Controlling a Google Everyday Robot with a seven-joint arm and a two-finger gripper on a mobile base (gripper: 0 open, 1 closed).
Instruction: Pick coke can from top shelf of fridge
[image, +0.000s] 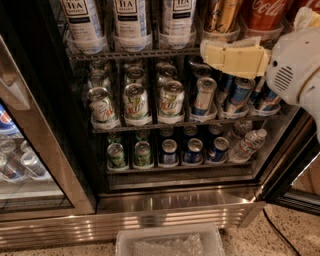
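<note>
Cream-padded gripper (234, 60) on a white arm sits at 2 o'clock, level with the front edge of the grey wire top shelf (135, 52). It is fully open, and nothing is seen held. The red aluminium coke can (267, 12) stands on that shelf at 1 o'clock. Recommended: rise, centre on it, and avoid the gold-and-black can (220, 15). Legible: white "Cola" script; "TEA" on the white bottles (127, 17).

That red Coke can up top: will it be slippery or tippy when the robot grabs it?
The coke can looks like smooth, shiny metal, so it is probably slick yet stiff. It stands upright in a clear holder on the top shelf, so it likely won't tip or roll. The gripper hangs below-left of it.
</note>
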